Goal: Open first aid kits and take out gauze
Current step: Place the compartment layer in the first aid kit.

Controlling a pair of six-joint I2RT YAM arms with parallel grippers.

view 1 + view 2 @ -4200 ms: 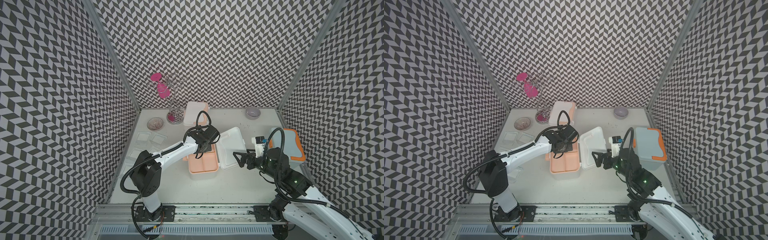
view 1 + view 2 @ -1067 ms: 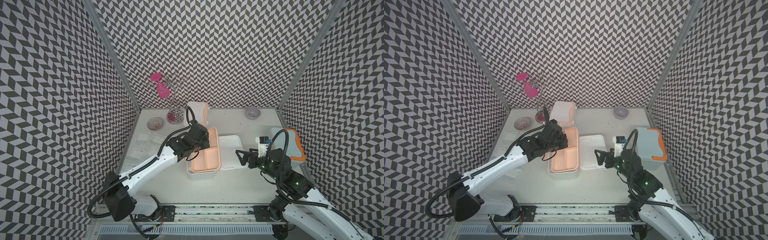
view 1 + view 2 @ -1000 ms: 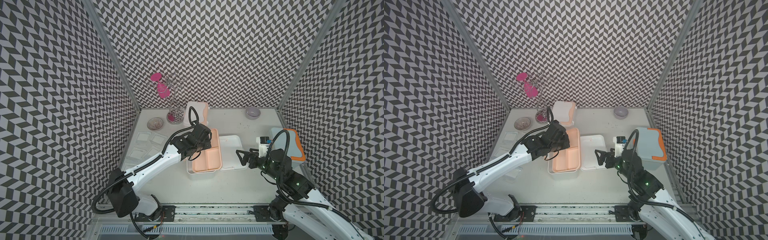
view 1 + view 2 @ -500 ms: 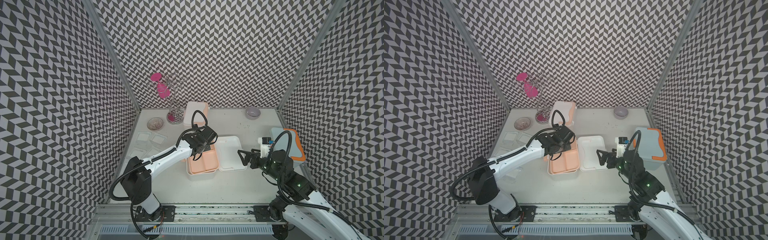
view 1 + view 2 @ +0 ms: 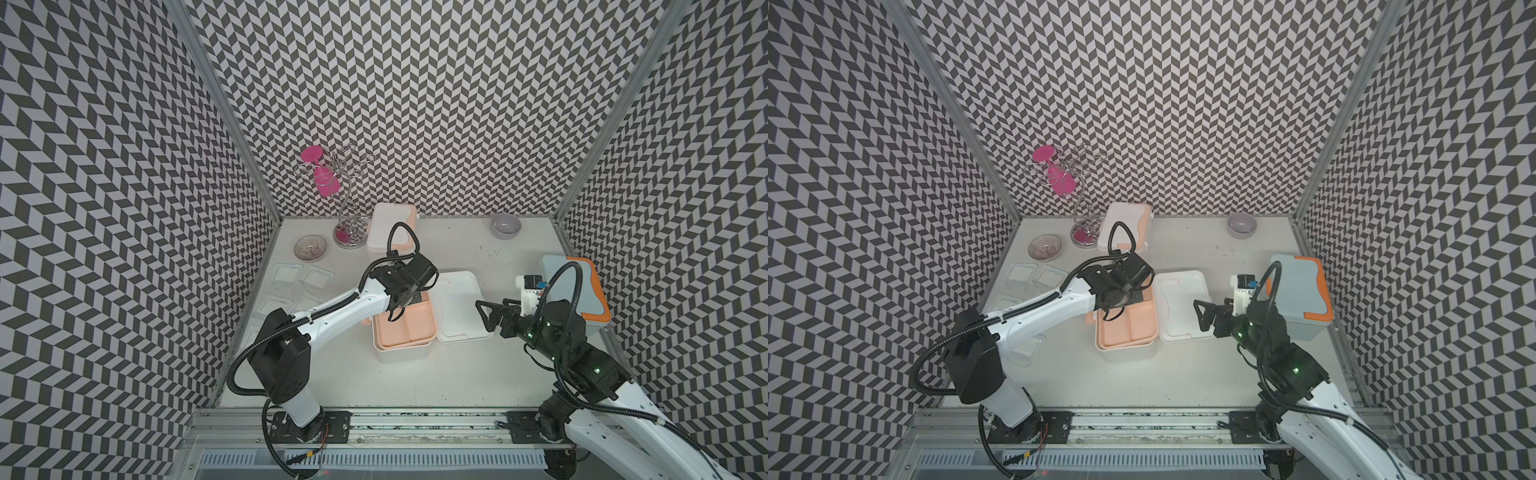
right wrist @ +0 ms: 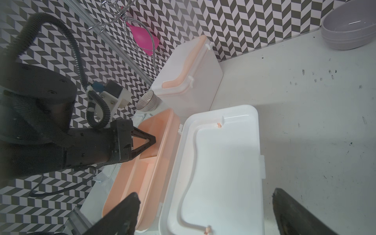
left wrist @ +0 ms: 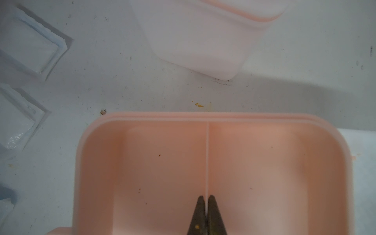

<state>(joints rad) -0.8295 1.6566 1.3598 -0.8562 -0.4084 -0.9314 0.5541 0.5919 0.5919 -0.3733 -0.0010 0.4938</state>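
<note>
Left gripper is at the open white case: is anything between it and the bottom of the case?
Yes. The peach divided tray fills the open white plastic case; the left gripper is shut on its centre divider. Both compartments in view are empty; what lies beneath is hidden.

The left arm [image 5: 340, 307] reaches from its 7 o'clock base toward 1 o'clock, wrist tipped down, left gripper [image 7: 206, 198] pinched on a divider [image 7: 207, 158]. The right arm [image 5: 582, 374] rises from 5 o'clock, right gripper [image 5: 484, 316] spread wide, pointing to 9 o'clock.
</note>
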